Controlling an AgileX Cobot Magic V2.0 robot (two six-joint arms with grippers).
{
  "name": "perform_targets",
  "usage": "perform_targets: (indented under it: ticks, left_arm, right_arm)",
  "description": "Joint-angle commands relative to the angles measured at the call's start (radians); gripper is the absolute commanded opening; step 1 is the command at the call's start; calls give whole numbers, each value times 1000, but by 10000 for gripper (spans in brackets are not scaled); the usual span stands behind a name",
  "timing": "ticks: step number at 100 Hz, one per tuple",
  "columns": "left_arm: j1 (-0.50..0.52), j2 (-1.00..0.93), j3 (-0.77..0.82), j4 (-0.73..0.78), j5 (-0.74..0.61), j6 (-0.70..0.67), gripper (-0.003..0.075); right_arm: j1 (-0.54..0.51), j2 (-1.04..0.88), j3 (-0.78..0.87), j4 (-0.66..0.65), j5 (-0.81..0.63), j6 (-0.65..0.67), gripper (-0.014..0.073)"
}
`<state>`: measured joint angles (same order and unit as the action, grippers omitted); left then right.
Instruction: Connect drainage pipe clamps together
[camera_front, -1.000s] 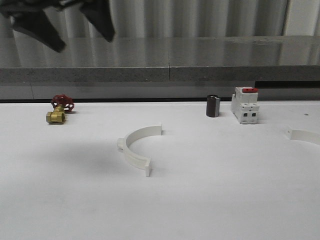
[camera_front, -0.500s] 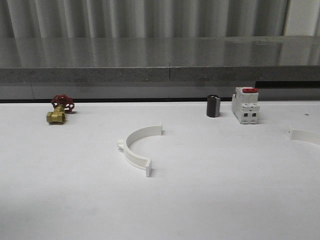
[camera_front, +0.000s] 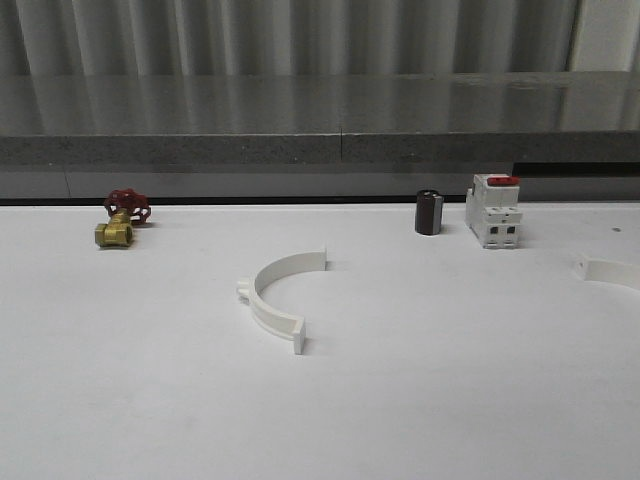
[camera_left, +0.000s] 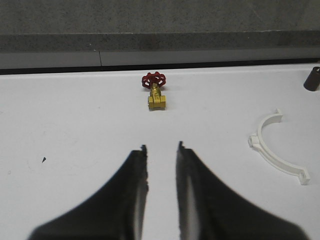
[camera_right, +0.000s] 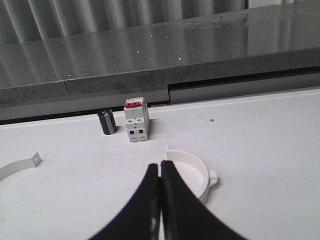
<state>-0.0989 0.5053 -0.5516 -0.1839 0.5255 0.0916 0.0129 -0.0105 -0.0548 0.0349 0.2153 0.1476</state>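
One drainage pipe clamp (camera_front: 262, 303), a white half-ring with end tabs, lies flat mid-table in the front view. The other clamp (camera_front: 610, 272) lies at the right edge, cut off by the frame. In the left wrist view my left gripper (camera_left: 161, 146) hangs open over bare table, and the middle clamp (camera_left: 258, 144) lies well off to one side of it. My right gripper (camera_right: 160, 165) is shut with nothing in it. Its fingers stand just in front of the second clamp (camera_right: 201, 166) and hide part of it. The middle clamp's end (camera_right: 17, 168) shows at that view's edge.
A brass valve with a red handwheel (camera_front: 120, 225) sits at the back left. A black cylinder (camera_front: 428, 212) and a white breaker with a red top (camera_front: 493, 210) stand at the back right. A grey ledge (camera_front: 320, 148) runs behind the white table.
A dark arm that crossed the top left of the front view earlier has left that view. The clamps and other objects lie where they were.
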Motion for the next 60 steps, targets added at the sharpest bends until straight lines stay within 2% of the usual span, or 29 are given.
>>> perform_targets:
  ticks: [1,28,50,56,60]
  left_arm:
    - [2,-9,-25,-6,-80,2,-19]
    - [2,-7,-25,-6,-81,2,-20]
    - [2,-7,-25,-6,-81,2,-20]
    - [2,-7,-25,-6,-81,2,-20]
    - [2,-7,-25,-6,-81,2,-20]
  right_arm:
    - [0,52,-111,5,9,-5,-118]
    - [0,404,-423,5,235,-5,-118]
    - [0,698,-600,5,268,-6,-115]
    - [0,751,-616,7,276,-6,-93]
    - [0,783,-620,13,282,-6,-30]
